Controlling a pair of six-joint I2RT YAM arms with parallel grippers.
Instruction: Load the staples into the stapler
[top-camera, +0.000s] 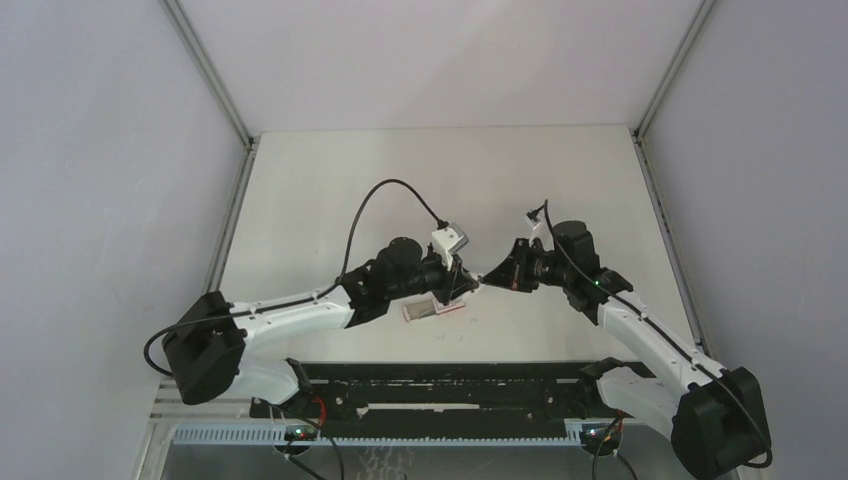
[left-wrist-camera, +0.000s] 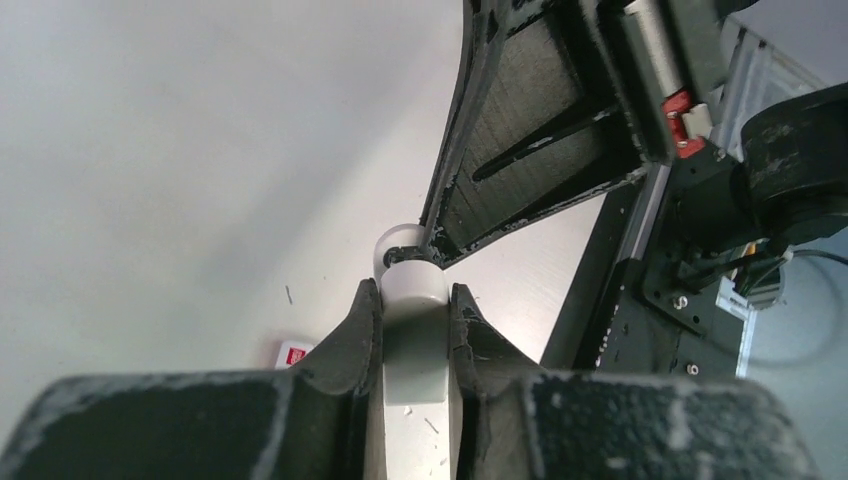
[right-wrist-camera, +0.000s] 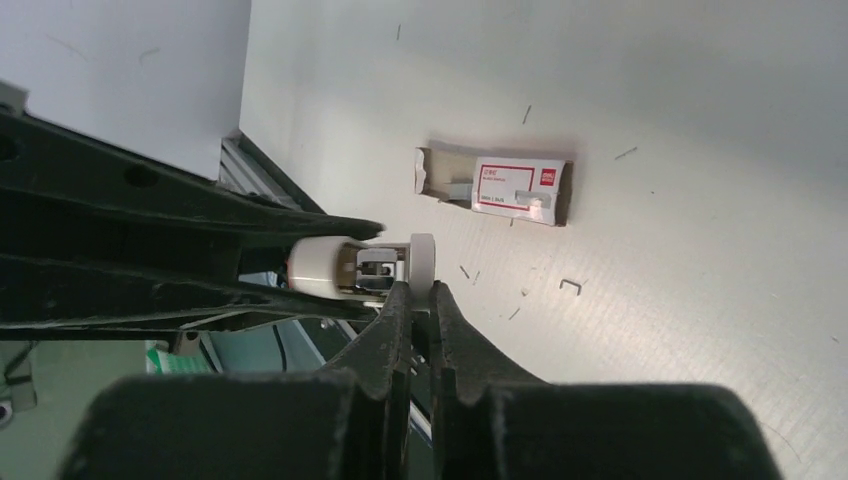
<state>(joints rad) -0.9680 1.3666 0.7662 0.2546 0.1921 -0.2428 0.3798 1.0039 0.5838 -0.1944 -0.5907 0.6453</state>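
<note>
The white stapler (left-wrist-camera: 415, 340) is held above the table, and my left gripper (left-wrist-camera: 415, 295) is shut on its body from both sides. In the right wrist view the stapler's rounded white end (right-wrist-camera: 320, 265) sticks out from the left fingers (right-wrist-camera: 150, 210). A thin white end cap (right-wrist-camera: 421, 262) is drawn out from it on a metal piece. My right gripper (right-wrist-camera: 420, 290) is shut on that cap. The two grippers meet tip to tip in the top view, left (top-camera: 462, 280) and right (top-camera: 490, 281). The staples' box (right-wrist-camera: 500, 185) lies open on the table below; it also shows as box (top-camera: 435, 309).
Several loose staples (right-wrist-camera: 570, 286) lie scattered on the white tabletop near the box. A black rail (top-camera: 440, 385) runs along the near edge between the arm bases. Grey walls close in the table on the left, right and back.
</note>
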